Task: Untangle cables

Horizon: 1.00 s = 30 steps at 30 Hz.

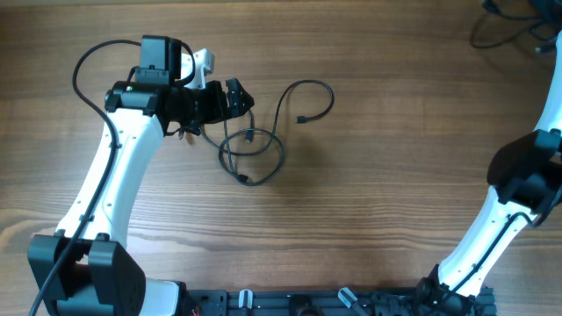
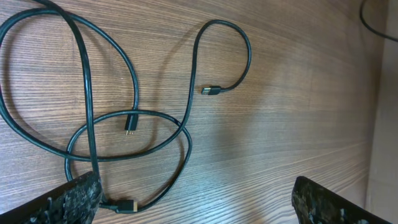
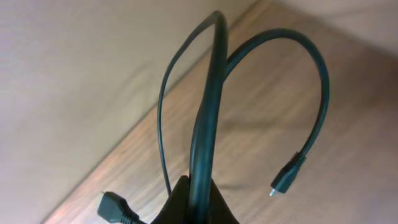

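Observation:
Thin black cables (image 1: 255, 151) lie in loose overlapping loops on the wood table, with one loop (image 1: 309, 95) reaching right to a small plug (image 1: 301, 118). In the left wrist view the loops (image 2: 124, 118) cross each other, with plugs in the middle (image 2: 130, 123), at the right (image 2: 210, 91) and at the bottom (image 2: 126, 206). My left gripper (image 2: 199, 208) is open wide well above them; its left finger is beside one strand. My right gripper (image 3: 194, 202) is shut on a black cable (image 3: 208, 112) that arches up from it; two plugs (image 3: 283, 177) (image 3: 115, 208) hang nearby.
More black cable (image 1: 509, 26) shows at the table's top right corner, near the right arm (image 1: 527, 175), which runs off the right edge. The left arm's own thick wire (image 1: 88, 61) loops at the upper left. The table edge shows in the right wrist view (image 3: 124, 143).

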### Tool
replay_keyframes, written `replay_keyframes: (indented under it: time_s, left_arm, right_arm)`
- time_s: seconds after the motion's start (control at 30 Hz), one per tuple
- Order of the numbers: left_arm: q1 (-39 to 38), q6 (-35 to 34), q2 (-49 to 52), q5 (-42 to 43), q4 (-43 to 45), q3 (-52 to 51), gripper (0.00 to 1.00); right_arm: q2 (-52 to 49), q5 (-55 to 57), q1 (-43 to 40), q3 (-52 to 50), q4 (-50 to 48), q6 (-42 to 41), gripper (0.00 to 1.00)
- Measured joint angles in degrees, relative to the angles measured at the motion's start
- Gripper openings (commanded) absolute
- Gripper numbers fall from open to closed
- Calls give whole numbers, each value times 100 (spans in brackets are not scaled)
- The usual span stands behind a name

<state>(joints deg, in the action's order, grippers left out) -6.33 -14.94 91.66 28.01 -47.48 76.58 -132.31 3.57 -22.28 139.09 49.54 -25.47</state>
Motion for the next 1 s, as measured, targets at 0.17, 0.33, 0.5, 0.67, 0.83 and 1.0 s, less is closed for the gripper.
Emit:
replay_keyframes:
  time_s: [0.17,0.33,0.5,0.67,0.83,1.0]
  left_arm:
    - [0,2,0,0,35,0,100]
    - [0,2,0,0,85,0,100]
    - [0,2,0,0,127,0,100]
    - [0,2,0,0,131,0,100]
    - [0,0,0,-111,149,0,100]
    - [-13,-13,0,-385,122,0,99]
  right_arm:
    - [-374,-708,-275,2,55,11,43]
    - [-1025,-837,-358,-11,560,87,100]
    - [-981,-872,-348,-26,813,111,100]
    - [-269,-1025,-306,-31,1228,306,100]
    - [776,-1349,205,-11,1869,1067,100]
    - [857,-1864,960,-9,2435,1919,100]
